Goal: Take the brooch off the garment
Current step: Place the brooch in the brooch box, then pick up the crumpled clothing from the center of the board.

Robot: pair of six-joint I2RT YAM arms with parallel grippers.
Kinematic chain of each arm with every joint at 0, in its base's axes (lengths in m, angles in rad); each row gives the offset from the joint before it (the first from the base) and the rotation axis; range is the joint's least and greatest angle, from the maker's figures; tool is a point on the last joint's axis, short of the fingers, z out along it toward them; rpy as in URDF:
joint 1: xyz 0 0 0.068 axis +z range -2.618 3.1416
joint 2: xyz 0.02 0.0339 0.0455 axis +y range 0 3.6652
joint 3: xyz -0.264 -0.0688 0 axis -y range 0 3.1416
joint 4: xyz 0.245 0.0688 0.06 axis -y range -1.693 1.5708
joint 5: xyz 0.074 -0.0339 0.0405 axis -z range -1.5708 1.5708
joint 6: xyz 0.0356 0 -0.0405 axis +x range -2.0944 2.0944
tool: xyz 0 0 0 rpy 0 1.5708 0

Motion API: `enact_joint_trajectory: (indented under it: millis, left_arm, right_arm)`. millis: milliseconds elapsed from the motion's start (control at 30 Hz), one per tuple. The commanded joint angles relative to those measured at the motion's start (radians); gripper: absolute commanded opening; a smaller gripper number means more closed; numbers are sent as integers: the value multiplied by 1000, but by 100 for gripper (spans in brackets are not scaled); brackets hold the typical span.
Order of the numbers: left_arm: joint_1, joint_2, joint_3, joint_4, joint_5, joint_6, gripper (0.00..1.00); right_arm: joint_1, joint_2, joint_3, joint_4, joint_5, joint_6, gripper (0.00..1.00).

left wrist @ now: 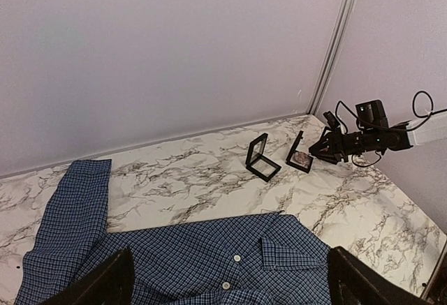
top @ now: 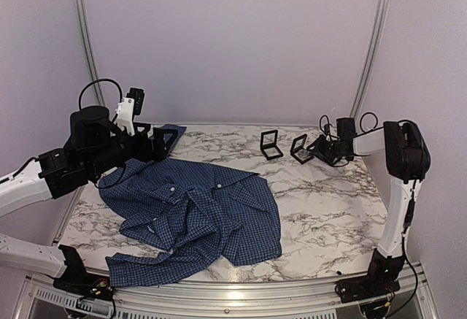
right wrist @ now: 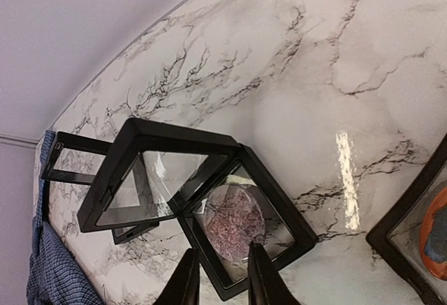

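Note:
The garment (top: 197, 217), a dark blue checked shirt, lies crumpled on the marble table (top: 328, 202), left of centre. It also shows in the left wrist view (left wrist: 195, 263). The brooch (right wrist: 229, 222), a small reddish-brown round ornament, lies inside an open black frame box (right wrist: 293, 214) at the back right, away from the shirt, and also shows in the left wrist view (left wrist: 302, 158). My right gripper (right wrist: 222, 280) is narrowly open, and its fingers straddle the box's near rim; it also shows in the top view (top: 315, 151). My left gripper (top: 157, 142) is wide open and empty above the shirt's far left part.
A second open black frame box (top: 271, 144) stands just left of the brooch's box. Part of another black frame (right wrist: 419, 242) holding something orange and blue shows at the right edge of the right wrist view. Walls and metal posts (top: 372, 49) stand close behind the table.

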Motion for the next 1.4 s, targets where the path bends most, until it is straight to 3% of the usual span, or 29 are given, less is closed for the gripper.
enact_joint_trajectory:
  millis: [0,200,367,800,1367]
  left_arm:
    - [6,3,16,4,12,-17,99]
    - [7,-3,0,13,19,-45,99]
    - [10,-4,-23,22,6,-92,99]
    - [15,-49,-128,-25,-18,-275,99]
    - [25,-133,-325,-67,65,-466,99]
  right_arm:
    - [-2,-43,-4,-34,33,-23,24]
    - [14,-110,-41,-52,72,-42,31]
    - [61,-208,-103,-66,107,-77,46]
    - [316,-433,-204,-107,157,-128,62]
    - [813,-369,6,-247,325,-229,55]
